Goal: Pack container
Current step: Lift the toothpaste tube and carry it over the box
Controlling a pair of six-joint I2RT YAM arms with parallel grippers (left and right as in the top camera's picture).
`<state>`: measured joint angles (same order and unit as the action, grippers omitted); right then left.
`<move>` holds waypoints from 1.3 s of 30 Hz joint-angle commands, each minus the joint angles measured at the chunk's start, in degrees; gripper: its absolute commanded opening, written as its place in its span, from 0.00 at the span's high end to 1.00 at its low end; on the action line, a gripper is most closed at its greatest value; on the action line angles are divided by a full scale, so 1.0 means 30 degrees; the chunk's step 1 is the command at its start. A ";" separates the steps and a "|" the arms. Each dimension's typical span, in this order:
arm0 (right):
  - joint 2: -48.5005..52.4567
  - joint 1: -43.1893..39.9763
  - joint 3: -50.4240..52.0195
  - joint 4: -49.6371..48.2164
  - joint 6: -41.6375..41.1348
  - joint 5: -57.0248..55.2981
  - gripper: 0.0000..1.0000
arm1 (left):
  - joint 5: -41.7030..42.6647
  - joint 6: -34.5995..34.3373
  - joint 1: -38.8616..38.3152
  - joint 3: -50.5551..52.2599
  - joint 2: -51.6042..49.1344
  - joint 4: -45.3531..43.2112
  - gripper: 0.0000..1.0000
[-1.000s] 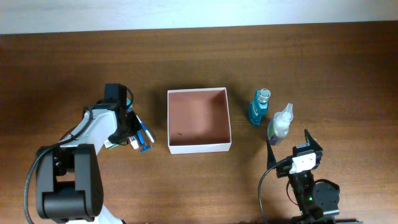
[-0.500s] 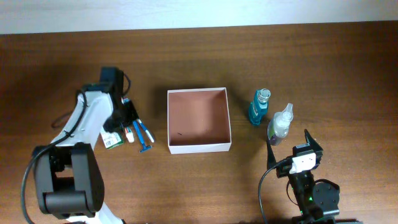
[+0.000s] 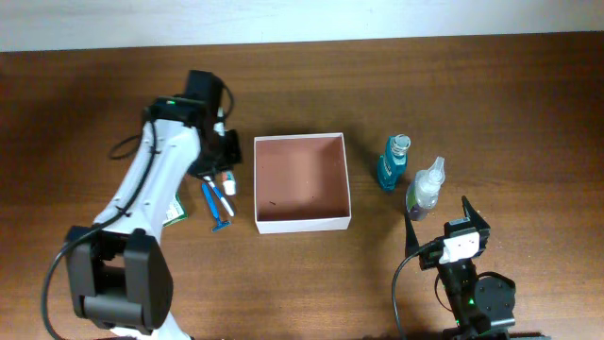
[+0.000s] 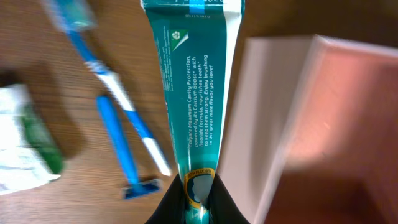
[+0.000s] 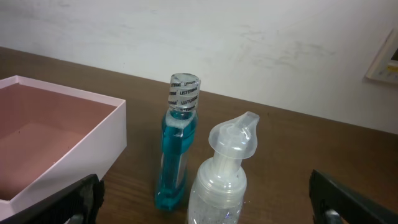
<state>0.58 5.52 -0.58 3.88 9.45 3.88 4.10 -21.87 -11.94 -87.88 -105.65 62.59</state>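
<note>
The container (image 3: 302,223), a square white-walled box with a reddish-brown inside, sits mid-table. It also shows in the left wrist view (image 4: 283,130) and the right wrist view (image 5: 93,146). My left gripper (image 3: 219,159) is shut on a teal toothpaste tube (image 4: 196,93) and holds it above the table just left of the container's left wall (image 3: 255,184). In its wrist view the left gripper (image 4: 198,190) pinches the tube near its cap end. My right gripper (image 3: 442,225) is open at the front right, its jaws just short of a clear pump bottle (image 5: 224,177).
A blue toothbrush (image 4: 109,81), a blue razor (image 4: 124,155) and a green packet (image 3: 173,210) lie left of the container. A blue mouthwash bottle (image 3: 393,162) and the clear pump bottle (image 3: 425,187) stand right of it. A white wall runs along the back.
My left gripper has lifted the toothpaste tube off the pile and carried it back and to the right, up to the container's left wall. The right arm has not moved.
</note>
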 commanded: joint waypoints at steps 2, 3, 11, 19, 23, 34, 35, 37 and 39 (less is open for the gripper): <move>-0.0124 0.0153 0.0087 0.0102 0.0058 -0.0175 0.02 | 0.0503 0.0328 -0.1435 -0.0408 0.0619 0.0029 1.00; -0.0124 0.0153 0.0087 0.0102 0.0058 -0.0175 0.02 | 0.0517 0.0321 -0.1683 -0.0408 0.0627 0.0029 1.00; -0.0124 0.0153 0.0087 0.0102 0.0058 -0.0175 0.02 | 0.1217 0.0321 -0.2732 -0.0408 0.0794 -0.0007 1.00; -0.0124 0.0153 0.0087 0.0102 0.0058 -0.0175 0.02 | 0.0794 -0.0459 -0.4044 -0.0379 0.0794 -0.0852 0.99; -0.0124 0.0153 0.0087 0.0102 0.0058 -0.0175 0.02 | 0.0197 -0.0874 -0.4284 -0.0379 0.0794 -0.0860 0.99; -0.0124 0.0153 0.0087 0.0102 0.0058 -0.0175 0.02 | -0.1020 -0.1588 -0.4634 -0.0342 0.0488 -0.1231 0.99; -0.0124 0.0153 0.0087 0.0102 0.0058 -0.0175 0.02 | -0.1020 -0.1639 -0.4648 -0.0342 0.0466 -0.1282 0.99; -0.0124 0.0153 0.0087 0.0102 0.0058 -0.0175 0.02 | -0.1107 -0.1647 -0.4648 -0.0328 0.0357 -0.1377 0.99; -0.0124 0.0153 0.0087 0.0102 0.0058 -0.0175 0.02 | -0.1304 -0.1712 -0.4648 -0.0328 0.0226 -0.1421 0.99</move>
<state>0.58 5.52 -0.58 3.86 9.47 3.88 2.17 -25.82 -25.58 -87.88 -105.54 58.70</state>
